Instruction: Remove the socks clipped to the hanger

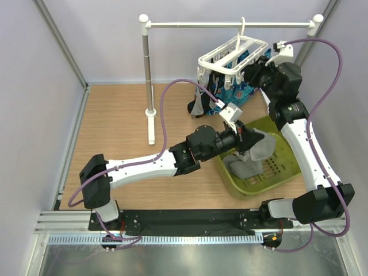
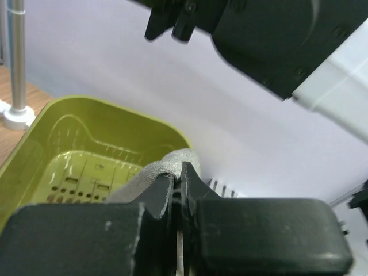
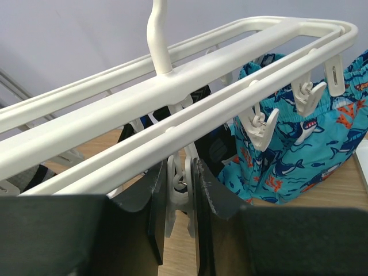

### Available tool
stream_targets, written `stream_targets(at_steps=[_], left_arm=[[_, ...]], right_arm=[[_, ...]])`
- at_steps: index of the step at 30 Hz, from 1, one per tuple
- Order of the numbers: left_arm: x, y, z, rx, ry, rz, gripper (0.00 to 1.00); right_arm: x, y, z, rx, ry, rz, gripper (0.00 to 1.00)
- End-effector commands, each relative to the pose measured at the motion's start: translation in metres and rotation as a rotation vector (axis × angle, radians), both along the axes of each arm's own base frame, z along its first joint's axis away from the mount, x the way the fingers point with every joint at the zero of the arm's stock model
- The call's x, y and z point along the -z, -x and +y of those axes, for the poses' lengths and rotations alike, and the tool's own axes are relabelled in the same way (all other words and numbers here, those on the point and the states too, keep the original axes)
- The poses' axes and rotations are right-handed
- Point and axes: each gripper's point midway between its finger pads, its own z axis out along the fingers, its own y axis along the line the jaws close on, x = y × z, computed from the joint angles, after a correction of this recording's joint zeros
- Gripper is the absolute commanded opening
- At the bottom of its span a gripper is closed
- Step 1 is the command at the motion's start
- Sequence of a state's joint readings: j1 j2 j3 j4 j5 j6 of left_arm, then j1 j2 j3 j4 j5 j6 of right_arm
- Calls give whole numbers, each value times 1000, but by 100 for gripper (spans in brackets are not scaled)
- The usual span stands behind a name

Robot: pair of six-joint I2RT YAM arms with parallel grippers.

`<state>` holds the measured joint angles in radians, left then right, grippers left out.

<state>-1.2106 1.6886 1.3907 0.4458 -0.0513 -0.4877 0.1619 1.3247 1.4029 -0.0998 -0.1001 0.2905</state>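
Both jaws narrow: left jaws pinch a soft grey sock [image 2: 168, 163], right jaws seemingly squeeze the plastic hanger [image 3: 230, 63]'s white peg [image 3: 178, 192]

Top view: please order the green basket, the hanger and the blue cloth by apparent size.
1. Basket
2. Hanger
3. Blue cloth
The hanger partly hides the cloth and hangs nearer the camera, so the last two are unsure.

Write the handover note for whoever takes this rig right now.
Left gripper: shut on a grey sock, over the green basket.
Right gripper: shut on a clip peg of the hanger.
Done: another grey sock lies in the basket.
To do: drop the held sock; unclip the socks still hanging.
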Motion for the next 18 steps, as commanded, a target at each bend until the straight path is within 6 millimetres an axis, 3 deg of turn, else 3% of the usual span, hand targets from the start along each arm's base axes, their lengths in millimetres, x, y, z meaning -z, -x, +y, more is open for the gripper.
stream_targets(at_steps=[1,3,8,10,13,14,15,18], left_arm=[[2,5,0,26,36,53,0],[30,-3,0,-20,-9,77,0],[67,-16,-9,-69,-105,80,1],[69,-16,-15,-57,-129,65,14],[65,-13,-13,-45,-137,62,47],[63,-13,-10,-47,-143,58,52],[61,-14,-7,-56,-147,56,59],[49,-18,10,-107,-183,43,67]], right_arm=[[-40,12,3,-22,-21,-86,1],[-40,14,3,-25,-20,-81,3],[-40,19,2,-20,-16,-65,11],[-38,25,0,-16,-10,-46,31],[-28,29,-8,16,10,-9,50],[-28,32,-11,32,13,-5,53],[-23,34,-16,59,19,16,69],[-20,41,-18,62,24,38,90]])
